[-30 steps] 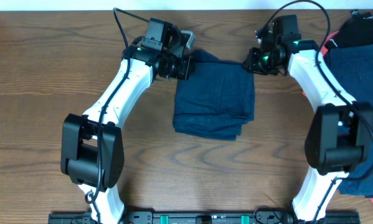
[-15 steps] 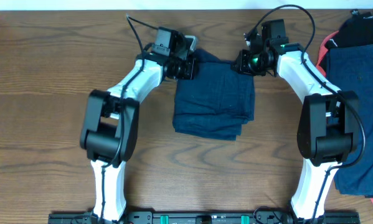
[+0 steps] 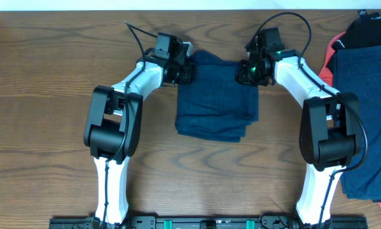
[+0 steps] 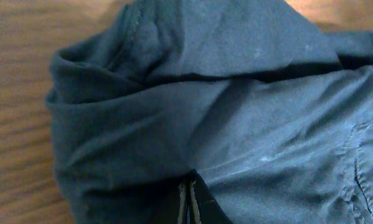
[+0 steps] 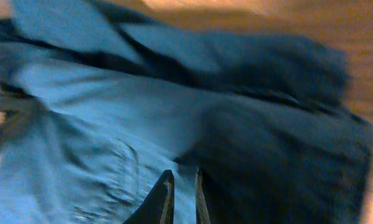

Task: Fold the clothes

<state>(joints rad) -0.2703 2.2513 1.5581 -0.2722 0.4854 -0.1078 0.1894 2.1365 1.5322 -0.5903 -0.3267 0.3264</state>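
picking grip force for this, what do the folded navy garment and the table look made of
The folded garment looks like soft woven cotton, perhaps light denim, matte: limp creases, stitched seams and faint fading show in the left wrist view. The table looks like wood or wood-grain laminate, smooth, low sheen; grain lines show, which one is unclear.

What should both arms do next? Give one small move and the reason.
Probably slide the folded garment slightly left and away, together, keeping it flat on the table. The left tool and right tool sit at the far corners of the navy garment; the left looks pinched on the cloth, the right's fingers nearly together over it.
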